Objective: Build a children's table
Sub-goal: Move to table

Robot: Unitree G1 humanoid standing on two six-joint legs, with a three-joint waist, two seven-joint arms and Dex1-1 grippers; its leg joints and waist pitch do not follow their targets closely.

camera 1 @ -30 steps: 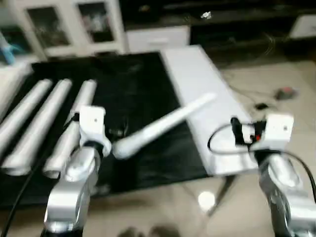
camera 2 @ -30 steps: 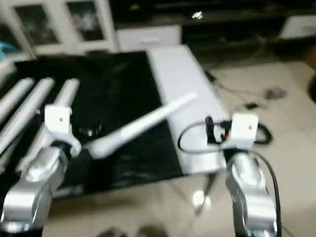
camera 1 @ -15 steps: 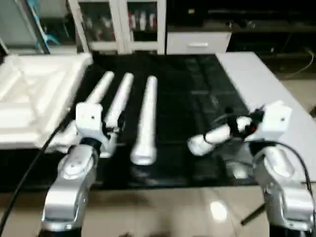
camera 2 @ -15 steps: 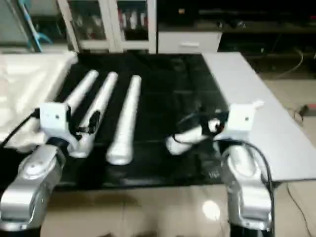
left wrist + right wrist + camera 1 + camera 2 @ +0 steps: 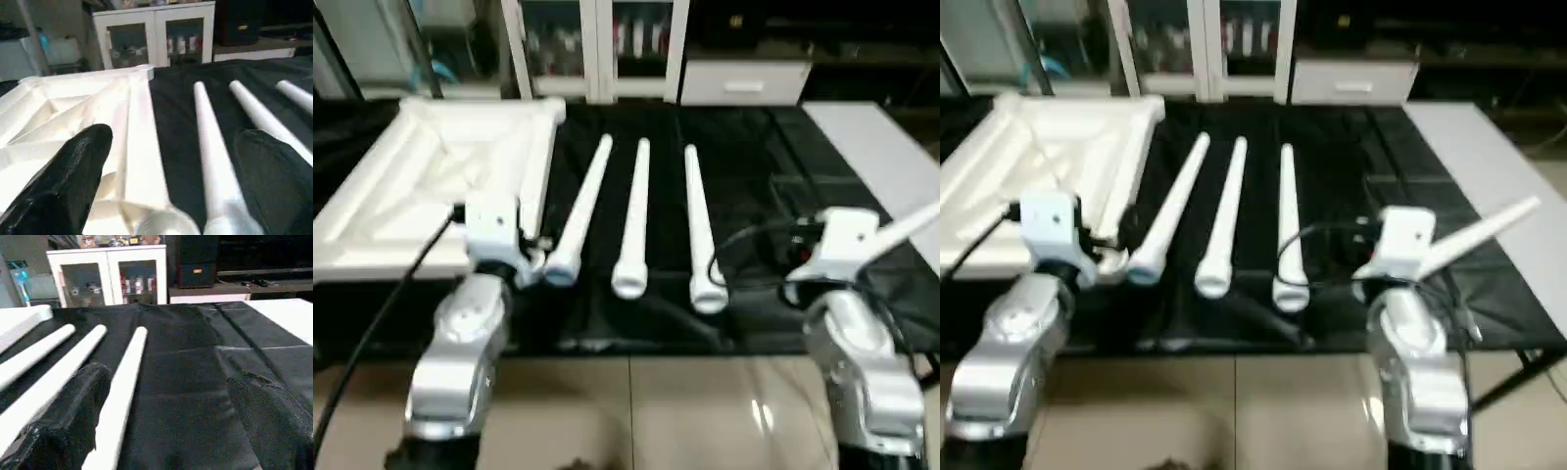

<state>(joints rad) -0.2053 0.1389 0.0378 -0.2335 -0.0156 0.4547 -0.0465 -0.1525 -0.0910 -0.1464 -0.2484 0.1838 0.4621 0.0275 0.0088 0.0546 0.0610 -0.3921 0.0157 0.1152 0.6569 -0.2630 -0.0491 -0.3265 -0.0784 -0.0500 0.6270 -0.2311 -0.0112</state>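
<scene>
The table top (image 5: pixel 440 176) lies upside down on the black cloth (image 5: pixel 744 176), its ribbed underside up, in front of the left arm; three tapered legs (image 5: pixel 635 215) lie side by side just beside it, wide ends toward the robot; a fourth leg (image 5: pixel 1477 235) rests apart, at the right. The left gripper (image 5: pixel 171 181) has its fingers spread wide, empty, above the near corner of the top and the nearest leg; the right gripper (image 5: pixel 166 416) is also spread, holding nothing. I judge a leg must be taken first; better to grasp near the wide end, keeping the leg level.
</scene>
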